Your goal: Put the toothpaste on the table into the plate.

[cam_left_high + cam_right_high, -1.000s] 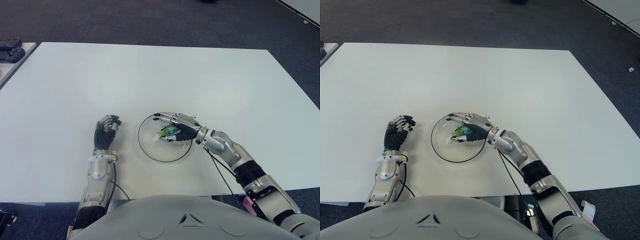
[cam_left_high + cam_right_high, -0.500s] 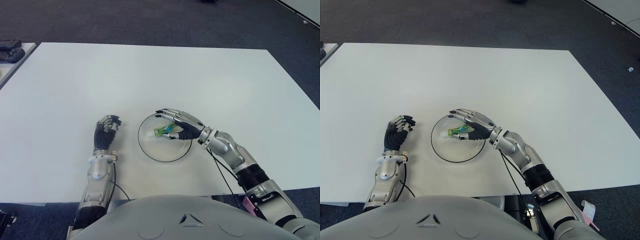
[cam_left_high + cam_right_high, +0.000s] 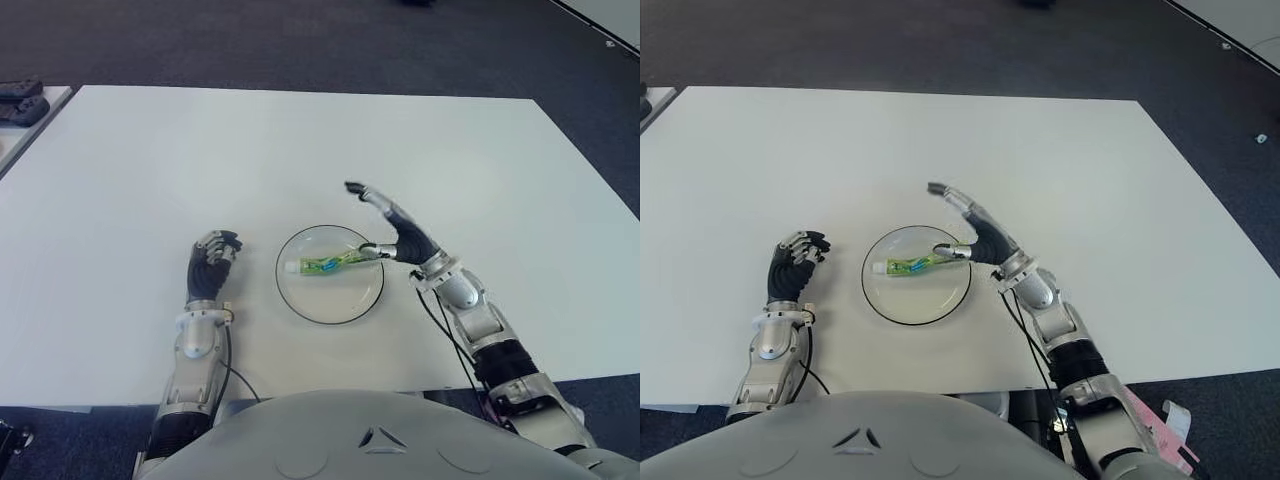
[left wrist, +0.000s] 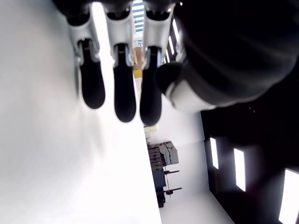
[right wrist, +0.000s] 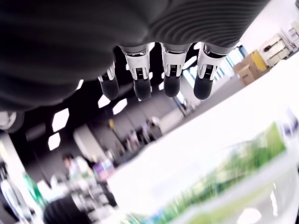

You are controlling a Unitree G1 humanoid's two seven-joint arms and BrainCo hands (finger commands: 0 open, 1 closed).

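Nearest the robot, the left hand (image 3: 213, 262) sat with fingers curled and holding nothing, left of the plate (image 3: 300, 303) on the white table (image 3: 300, 150). The toothpaste (image 3: 327, 264) lay flat inside the plate, its cap toward the plate's left rim. At the plate's right rim, the right hand (image 3: 392, 226) was raised with fingers spread, empty, thumb close to the tube's tail. The likely risk was that thumb snagging the tube on withdrawal and dragging it over the rim.
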